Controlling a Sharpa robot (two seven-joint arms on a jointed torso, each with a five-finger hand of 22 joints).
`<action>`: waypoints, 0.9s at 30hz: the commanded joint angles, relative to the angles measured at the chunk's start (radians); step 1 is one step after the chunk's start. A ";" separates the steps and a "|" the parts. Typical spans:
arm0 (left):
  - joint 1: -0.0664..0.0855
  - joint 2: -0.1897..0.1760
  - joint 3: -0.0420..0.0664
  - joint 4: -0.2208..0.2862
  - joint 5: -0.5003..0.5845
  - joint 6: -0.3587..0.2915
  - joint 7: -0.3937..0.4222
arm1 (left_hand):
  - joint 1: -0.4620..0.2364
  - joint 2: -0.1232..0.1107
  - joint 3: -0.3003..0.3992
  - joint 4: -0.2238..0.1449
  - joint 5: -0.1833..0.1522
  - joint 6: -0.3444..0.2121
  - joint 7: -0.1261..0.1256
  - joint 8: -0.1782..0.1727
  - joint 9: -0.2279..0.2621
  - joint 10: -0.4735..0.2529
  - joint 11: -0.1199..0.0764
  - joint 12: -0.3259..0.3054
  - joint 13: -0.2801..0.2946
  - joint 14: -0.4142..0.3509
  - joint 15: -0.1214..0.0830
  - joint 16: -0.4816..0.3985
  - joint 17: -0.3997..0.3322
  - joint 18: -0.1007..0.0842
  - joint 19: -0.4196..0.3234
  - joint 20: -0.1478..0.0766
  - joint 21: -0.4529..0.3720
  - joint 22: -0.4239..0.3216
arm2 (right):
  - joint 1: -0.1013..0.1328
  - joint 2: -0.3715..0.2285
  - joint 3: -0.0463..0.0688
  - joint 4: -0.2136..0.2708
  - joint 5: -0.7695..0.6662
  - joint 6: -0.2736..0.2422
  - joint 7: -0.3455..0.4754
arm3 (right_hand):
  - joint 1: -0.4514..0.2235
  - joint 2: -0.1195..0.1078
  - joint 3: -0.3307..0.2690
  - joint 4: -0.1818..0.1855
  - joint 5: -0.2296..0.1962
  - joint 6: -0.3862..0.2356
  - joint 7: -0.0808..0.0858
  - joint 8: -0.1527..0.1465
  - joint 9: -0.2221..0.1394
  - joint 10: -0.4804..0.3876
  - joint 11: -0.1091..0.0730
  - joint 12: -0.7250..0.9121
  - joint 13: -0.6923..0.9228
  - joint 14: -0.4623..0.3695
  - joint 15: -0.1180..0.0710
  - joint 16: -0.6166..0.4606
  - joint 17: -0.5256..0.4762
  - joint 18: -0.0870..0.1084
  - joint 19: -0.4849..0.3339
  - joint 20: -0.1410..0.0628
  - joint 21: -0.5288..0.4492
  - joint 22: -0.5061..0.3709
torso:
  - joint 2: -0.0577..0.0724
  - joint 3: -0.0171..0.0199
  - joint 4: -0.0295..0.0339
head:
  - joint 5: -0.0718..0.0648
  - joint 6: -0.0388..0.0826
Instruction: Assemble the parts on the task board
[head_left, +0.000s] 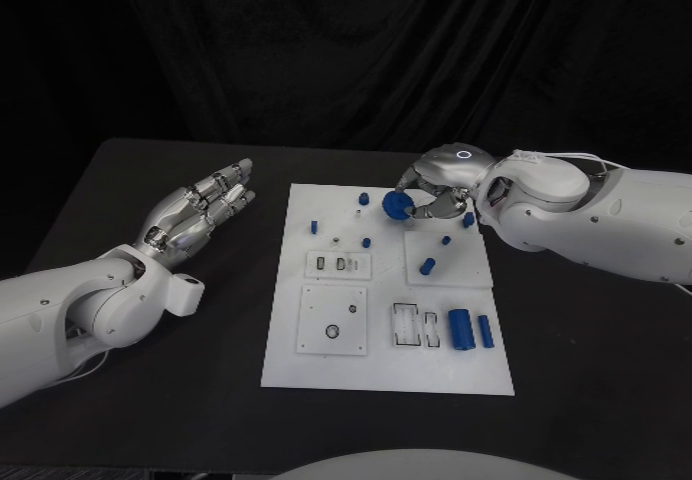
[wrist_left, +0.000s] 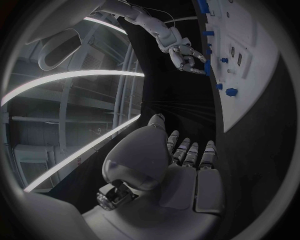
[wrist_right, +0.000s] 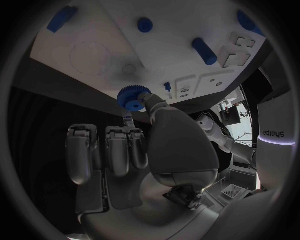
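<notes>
Black matte worktop (head_left: 144, 400), flat white task board (head_left: 387, 340) in its middle, left hand (head_left: 202, 210) beside the board with fingers spread and holding nothing, right hand (head_left: 433, 190) over the far edge, fingers (wrist_right: 128, 122) pinching a round blue gear (wrist_right: 131, 97), teeth visible in right wrist view.

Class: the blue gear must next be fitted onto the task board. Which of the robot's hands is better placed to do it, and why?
The right hand. It already holds the blue gear between its fingertips over the far part of the task board. The left hand hovers open above the black table beside the board, holding nothing.
</notes>
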 joint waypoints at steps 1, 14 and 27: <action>0.000 0.004 0.001 0.000 -0.001 0.015 0.112 | 0.009 0.000 0.006 0.000 0.004 -0.002 0.004 0.005 0.001 0.003 0.007 0.005 0.001 0.000 0.010 -0.004 -0.001 0.007 -0.003 0.007 0.001 0.000 | 0.003 0.021 0.001 -0.013 -0.007 0.012 0.001 | -0.007 -0.001 0.008 0.001 -0.005 0.025 -0.033 0.196 0.309 0.106 0.008 0.003 0.263 0.104 0.006 0.003 0.263 -0.004 0.077 0.000 0.006 0.242 | 0.000 0.0002 0.0001 | 0.000 -0.001; 0.000 0.011 0.001 -0.005 -0.001 0.017 0.106 | 0.010 0.001 0.008 0.000 0.004 0.000 0.006 0.005 0.002 0.004 0.009 0.006 0.001 0.000 0.012 -0.004 -0.001 0.007 -0.003 0.008 0.001 0.001 | 0.003 0.116 0.002 -0.063 -0.007 0.058 -0.003 | -0.009 -0.002 0.013 0.002 -0.017 0.016 -0.030 0.189 0.309 0.106 0.011 0.003 0.263 0.104 0.008 0.003 0.263 -0.004 0.076 0.002 0.004 0.241 | 0.001 0.0002 0.0014 | -0.003 -0.004; 0.000 0.017 0.001 -0.008 -0.001 0.016 0.106 | 0.013 0.001 0.010 0.000 0.006 0.005 0.011 0.007 0.002 0.007 0.010 0.008 0.002 0.000 0.013 -0.004 -0.001 0.007 -0.002 0.010 0.002 0.001 | -0.001 0.181 0.002 -0.113 -0.007 0.079 -0.011 | -0.012 -0.006 0.027 0.001 -0.038 0.001 -0.021 0.159 0.302 0.106 0.017 0.003 0.263 0.104 0.014 0.003 0.263 -0.001 0.071 0.007 -0.004 0.237 | 0.002 -0.0006 0.0041 | -0.008 -0.009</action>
